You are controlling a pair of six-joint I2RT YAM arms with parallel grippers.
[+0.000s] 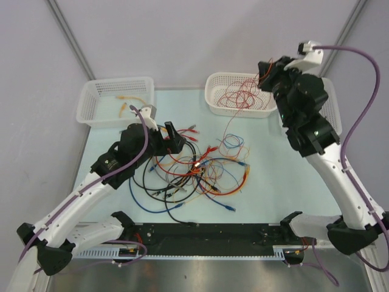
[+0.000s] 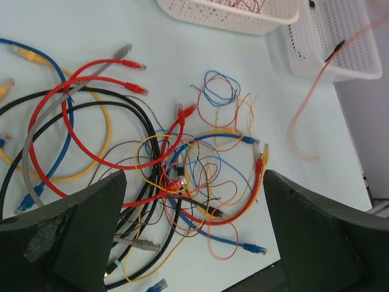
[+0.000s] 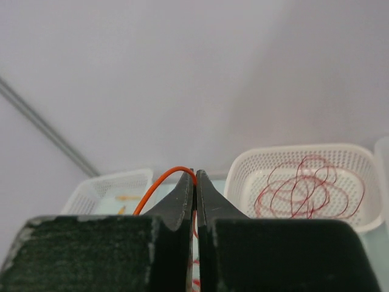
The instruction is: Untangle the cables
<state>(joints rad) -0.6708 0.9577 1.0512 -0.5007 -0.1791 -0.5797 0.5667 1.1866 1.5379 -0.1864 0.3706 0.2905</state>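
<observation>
The cables lie in a tangled heap of red, black, blue, yellow and orange loops mid-table. My left gripper hovers over the heap's left side. In the left wrist view its jaws stand wide open with nothing between them, and the knot lies below. My right gripper is raised high by the middle basket, shut on a thin orange cable pinched at its tips. That cable hangs in a loose curve toward the table.
Three white baskets line the far edge. The left one holds short yellow-orange cables. The middle one holds thin red wire loops. The right one is partly behind the right arm. A black rail runs along the near edge.
</observation>
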